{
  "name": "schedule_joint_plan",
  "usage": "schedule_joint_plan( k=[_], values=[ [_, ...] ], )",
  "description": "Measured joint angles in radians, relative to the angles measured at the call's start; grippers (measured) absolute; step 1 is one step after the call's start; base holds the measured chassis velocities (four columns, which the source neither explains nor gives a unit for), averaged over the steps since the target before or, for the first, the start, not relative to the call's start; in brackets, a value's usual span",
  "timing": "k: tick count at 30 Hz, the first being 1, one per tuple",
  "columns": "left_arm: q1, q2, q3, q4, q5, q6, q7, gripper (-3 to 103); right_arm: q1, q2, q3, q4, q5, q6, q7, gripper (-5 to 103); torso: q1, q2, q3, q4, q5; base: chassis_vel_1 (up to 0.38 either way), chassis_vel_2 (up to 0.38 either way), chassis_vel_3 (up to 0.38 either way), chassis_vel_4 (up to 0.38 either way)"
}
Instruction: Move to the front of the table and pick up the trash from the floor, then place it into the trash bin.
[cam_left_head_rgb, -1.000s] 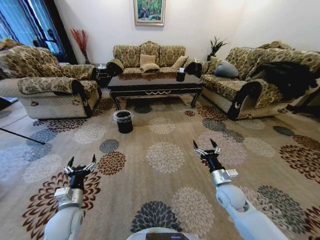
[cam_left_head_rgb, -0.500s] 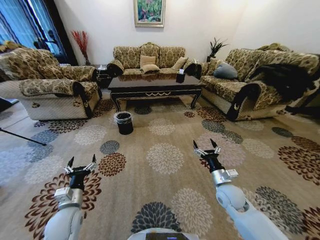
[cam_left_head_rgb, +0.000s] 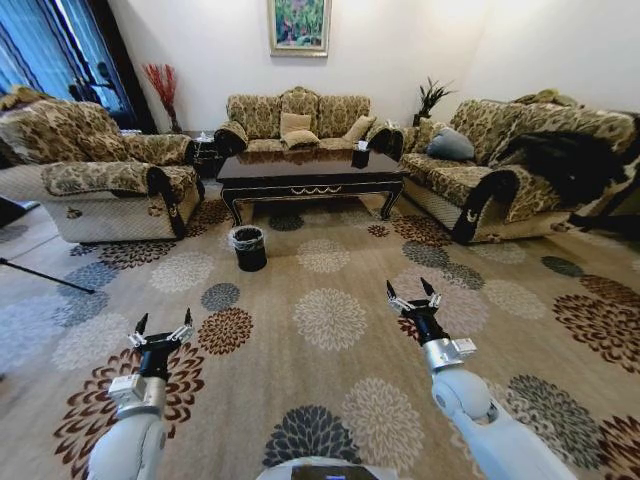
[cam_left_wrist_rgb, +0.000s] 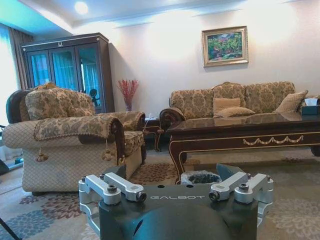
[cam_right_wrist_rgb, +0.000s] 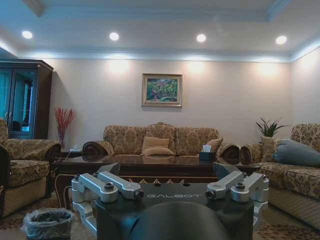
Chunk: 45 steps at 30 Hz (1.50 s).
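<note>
While table (cam_left_head_rgb: 308, 165) hides floor beneath, trash bin (cam_left_head_rgb: 248, 246) stands beside

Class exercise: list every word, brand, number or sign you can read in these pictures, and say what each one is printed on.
"GALBOT": on the dark body of the left tool, left wrist view.
"GALBOT": on the dark body of the right tool, right wrist view.
Nothing else is readable; the framed picture is a painting without words.
</note>
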Motion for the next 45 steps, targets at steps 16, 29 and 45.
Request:
schedule_joint_plan(
  k=[16,29,45],
  values=[
    [0.000,0.000,0.000,0.000,0.000,0.000,0.000,100,0.000,0.000,0.000,0.000,0.000,0.000,0.000,100,0.026,0.065,0.039,0.0000,0.0000,0.000,0.000,0.000,0.000],
    [0.000,0.000,0.000,0.000,0.000,0.000,0.000,100,0.000,0.000,0.000,0.000,0.000,0.000,0.000,100,0.046,0.117,0.071,0.0000,0.0000,0.000,0.000,0.000,0.000],
    [0.000,0.000,0.000,0.000,0.000,0.000,0.000,100,0.000,0.000,0.000,0.000,0.000,0.000,0.000,100,0.076,0.189,0.113,0.0000,0.0000,0.000,0.000,0.000,0.000]
  ],
)
